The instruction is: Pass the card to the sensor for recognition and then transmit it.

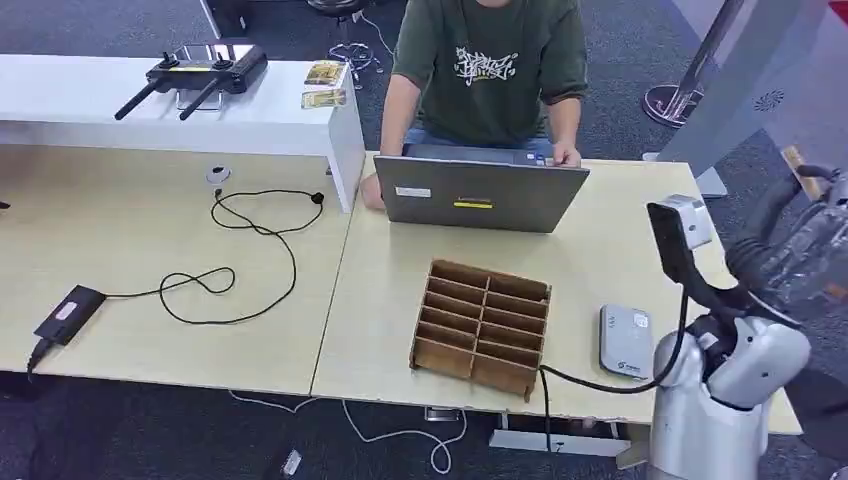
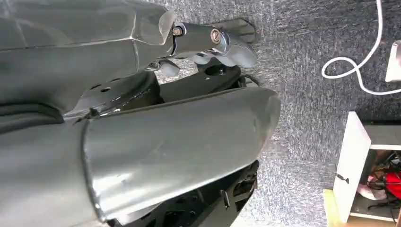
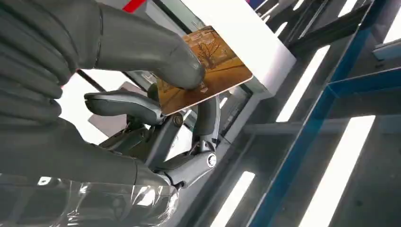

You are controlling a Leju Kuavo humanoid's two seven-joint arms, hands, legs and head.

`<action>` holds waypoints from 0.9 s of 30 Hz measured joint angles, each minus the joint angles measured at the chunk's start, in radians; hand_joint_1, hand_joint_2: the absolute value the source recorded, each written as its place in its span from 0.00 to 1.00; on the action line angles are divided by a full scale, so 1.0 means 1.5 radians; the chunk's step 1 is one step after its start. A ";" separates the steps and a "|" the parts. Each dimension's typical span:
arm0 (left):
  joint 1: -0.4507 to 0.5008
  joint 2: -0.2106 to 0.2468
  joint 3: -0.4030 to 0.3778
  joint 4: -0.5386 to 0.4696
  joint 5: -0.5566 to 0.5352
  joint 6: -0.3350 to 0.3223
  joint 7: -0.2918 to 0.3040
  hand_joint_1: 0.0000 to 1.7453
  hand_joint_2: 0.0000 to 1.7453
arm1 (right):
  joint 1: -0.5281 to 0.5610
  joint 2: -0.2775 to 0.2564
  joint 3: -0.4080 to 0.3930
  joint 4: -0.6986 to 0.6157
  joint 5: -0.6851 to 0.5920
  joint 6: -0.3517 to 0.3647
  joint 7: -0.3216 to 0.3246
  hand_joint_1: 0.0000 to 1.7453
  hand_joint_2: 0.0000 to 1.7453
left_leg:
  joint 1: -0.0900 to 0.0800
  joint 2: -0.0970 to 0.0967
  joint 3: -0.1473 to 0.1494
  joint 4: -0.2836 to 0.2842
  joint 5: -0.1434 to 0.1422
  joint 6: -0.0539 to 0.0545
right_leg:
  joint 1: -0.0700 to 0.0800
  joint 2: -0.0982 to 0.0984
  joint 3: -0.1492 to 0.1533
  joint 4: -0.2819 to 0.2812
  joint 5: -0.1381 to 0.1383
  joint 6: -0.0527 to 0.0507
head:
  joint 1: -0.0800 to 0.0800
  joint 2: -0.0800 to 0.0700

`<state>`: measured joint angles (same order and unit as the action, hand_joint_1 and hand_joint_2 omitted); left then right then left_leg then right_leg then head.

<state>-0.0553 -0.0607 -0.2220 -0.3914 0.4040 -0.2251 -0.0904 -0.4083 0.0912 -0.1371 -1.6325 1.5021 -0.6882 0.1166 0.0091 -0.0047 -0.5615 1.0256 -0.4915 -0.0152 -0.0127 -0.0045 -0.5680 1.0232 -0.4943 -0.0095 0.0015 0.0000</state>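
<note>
My right hand [image 3: 142, 52] pinches an orange-brown card [image 3: 213, 71] printed with a tree picture, thumb on its face and fingers [image 3: 123, 104] behind it. In the head view that hand [image 1: 815, 240] is raised at the far right, beyond the table's right end, with a brown edge of the card [image 1: 794, 158] above it. The grey card sensor [image 1: 626, 340] lies flat on the table near its front edge, left of and below my right arm. A silver finger of my left hand [image 2: 222, 42] hangs over the grey carpet, holding nothing.
A wooden slotted organizer [image 1: 482, 327] stands left of the sensor. Behind it a person in a green shirt [image 1: 490, 70] works at a grey laptop [image 1: 480, 195]. Black cables [image 1: 255, 250] and a power brick [image 1: 68, 312] lie on the left table; a white shelf [image 1: 160, 100] carries a controller.
</note>
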 joint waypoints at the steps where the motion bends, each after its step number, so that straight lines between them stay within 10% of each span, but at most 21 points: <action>1: -0.002 0.000 -0.004 0.001 0.000 0.000 0.001 0.00 0.00 | -0.016 -0.006 0.010 0.017 0.014 0.000 0.009 0.86 1.00 | 0.000 0.000 0.000 0.000 0.000 0.000 | 0.000 0.000 0.000 0.000 0.000 0.000 | 0.000 0.000; 15: -0.020 0.002 -0.052 0.006 -0.002 0.000 0.020 0.00 0.00 | -0.244 -0.139 0.267 0.304 0.025 0.041 0.229 0.79 1.00 | 0.000 0.000 0.000 0.000 0.001 0.001 | 0.000 0.000 0.000 0.000 0.001 0.000 | 0.000 0.000; 27: -0.025 0.003 -0.077 0.006 0.001 0.000 0.032 0.00 0.00 | -0.367 -0.168 0.479 0.483 0.025 0.071 0.290 0.82 1.00 | 0.000 -0.001 -0.001 0.000 0.001 0.001 | 0.000 0.000 0.000 0.000 0.001 0.000 | 0.000 0.000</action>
<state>-0.0934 -0.0557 -0.3380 -0.3822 0.4059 -0.2251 -0.0427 -0.9594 -0.1610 0.5815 -0.9075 1.5389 -0.5821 0.5520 0.0087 -0.0056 -0.5623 1.0263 -0.4899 -0.0144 -0.0127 -0.0051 -0.5686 1.0232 -0.4928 -0.0097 0.0019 0.0000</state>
